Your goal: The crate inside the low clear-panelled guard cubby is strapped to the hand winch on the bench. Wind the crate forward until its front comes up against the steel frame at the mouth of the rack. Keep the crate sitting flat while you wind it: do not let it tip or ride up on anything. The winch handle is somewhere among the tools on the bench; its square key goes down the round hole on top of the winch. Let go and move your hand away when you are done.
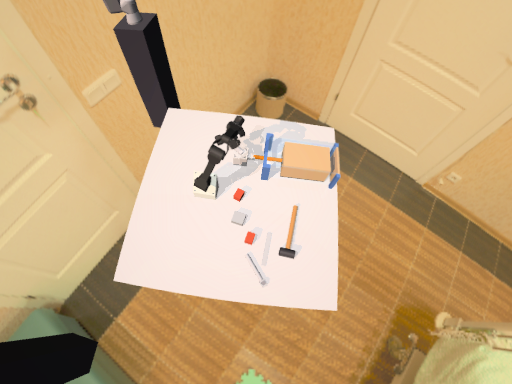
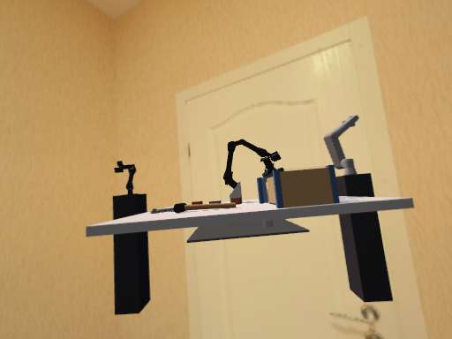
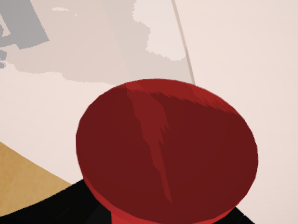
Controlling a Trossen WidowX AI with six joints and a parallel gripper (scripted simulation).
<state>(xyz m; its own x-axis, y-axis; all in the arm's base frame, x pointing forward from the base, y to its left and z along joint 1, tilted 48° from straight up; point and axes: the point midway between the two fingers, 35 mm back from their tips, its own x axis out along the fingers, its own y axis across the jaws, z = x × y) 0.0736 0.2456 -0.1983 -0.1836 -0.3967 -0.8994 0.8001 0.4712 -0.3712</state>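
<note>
Beside the winch (image 1: 240,157), fingers (image 1: 239,142) (image 2: 267,171) partly open around the round red knob (image 3: 167,150).

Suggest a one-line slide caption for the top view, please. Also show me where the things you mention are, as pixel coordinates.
A black robot arm (image 1: 216,154) reaches over the winch (image 1: 240,158), whose orange strap (image 1: 268,158) runs to the cardboard-brown crate (image 1: 306,161) between blue frame posts.

Bench: rubber-type mallet (image 1: 291,231) (image 2: 205,206), orange handle, black head; two red blocks, grey block (image 1: 239,218) between them. Wastebasket (image 1: 271,99) near wall, beyond bench edge.
</note>
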